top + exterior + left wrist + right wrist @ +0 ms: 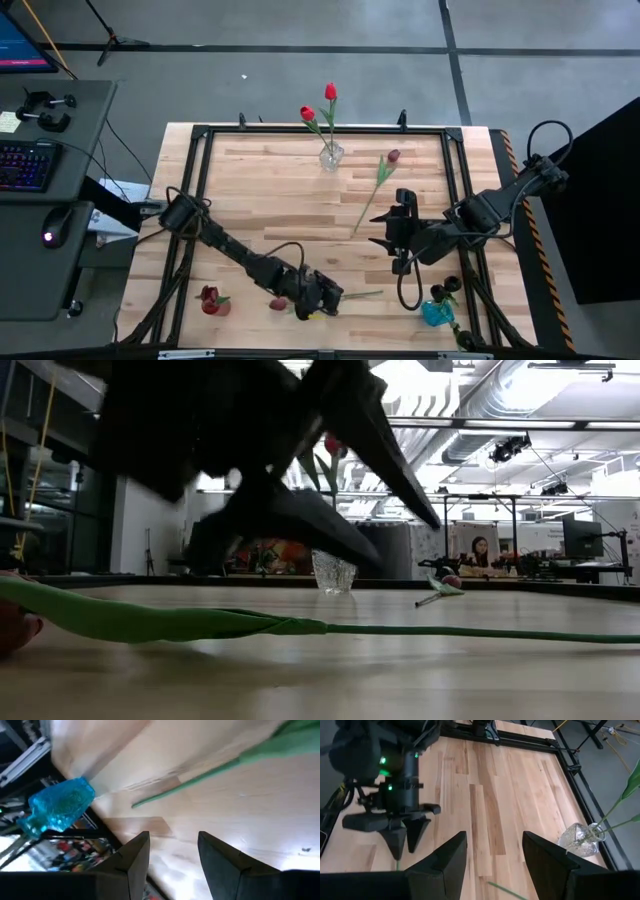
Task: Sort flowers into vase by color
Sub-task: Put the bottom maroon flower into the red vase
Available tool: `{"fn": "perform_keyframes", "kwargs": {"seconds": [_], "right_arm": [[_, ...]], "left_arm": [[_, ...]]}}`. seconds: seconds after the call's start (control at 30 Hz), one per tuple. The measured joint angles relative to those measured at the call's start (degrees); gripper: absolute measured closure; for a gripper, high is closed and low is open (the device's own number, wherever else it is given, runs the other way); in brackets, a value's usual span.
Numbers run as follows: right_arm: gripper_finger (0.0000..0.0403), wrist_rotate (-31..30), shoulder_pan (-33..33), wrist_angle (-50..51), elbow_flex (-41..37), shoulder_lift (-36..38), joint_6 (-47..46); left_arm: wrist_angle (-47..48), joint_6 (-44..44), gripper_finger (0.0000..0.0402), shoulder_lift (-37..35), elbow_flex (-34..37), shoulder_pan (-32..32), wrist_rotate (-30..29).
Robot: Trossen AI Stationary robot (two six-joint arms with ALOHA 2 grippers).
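A maroon-headed flower (277, 303) lies flat near the table's front edge, and its green stem (200, 625) runs toward the right. My left gripper (325, 295) hovers open just above that stem (200, 780), fingers slanting down, with nothing between them. A clear vase (331, 155) at the far middle holds two red flowers (320, 105) upright by their stems. Another maroon flower (375, 185) lies on the table right of it. A red flower (210, 298) lies at the front left. A blue vase (437, 312) stands at the front right. My right gripper (495, 855) waits open, raised over the right half.
A black metal frame (300, 131) runs around the wooden tabletop. A side desk with a keyboard (25, 165) stands to the left. In the low view a picture of a woman stands far behind the table. Bare wood lies in the middle between the arms.
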State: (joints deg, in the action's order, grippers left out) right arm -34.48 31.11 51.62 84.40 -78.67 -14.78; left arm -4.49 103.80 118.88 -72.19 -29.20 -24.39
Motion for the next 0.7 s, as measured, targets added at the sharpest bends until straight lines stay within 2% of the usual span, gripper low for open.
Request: {"fn": "perform_keyframes", "kwargs": {"seconds": [0.1,0.3,0.5,0.7], "right_arm": [[0.0222,0.00,0.00,0.00,0.00,0.00,-0.83],[0.0222,-0.14,0.00,-0.05,0.02,0.00,-0.84],[0.0222,-1.45,0.00,-0.17,0.02,0.00,-0.84],[0.0222,-1.61,0.00,-0.54,0.02,0.00,-1.38]], "left_arm": [[-3.15,3.59,0.0245,2.10,0.01,-0.88,-2.25],[-1.86,4.47,0.0245,3.44,0.03,-2.10,-3.13],[-1.24,5.32,0.0245,3.42,0.03,-2.71,-1.14],[1.99,4.90,0.0245,3.23,-0.03,-2.95,6.04]]}}
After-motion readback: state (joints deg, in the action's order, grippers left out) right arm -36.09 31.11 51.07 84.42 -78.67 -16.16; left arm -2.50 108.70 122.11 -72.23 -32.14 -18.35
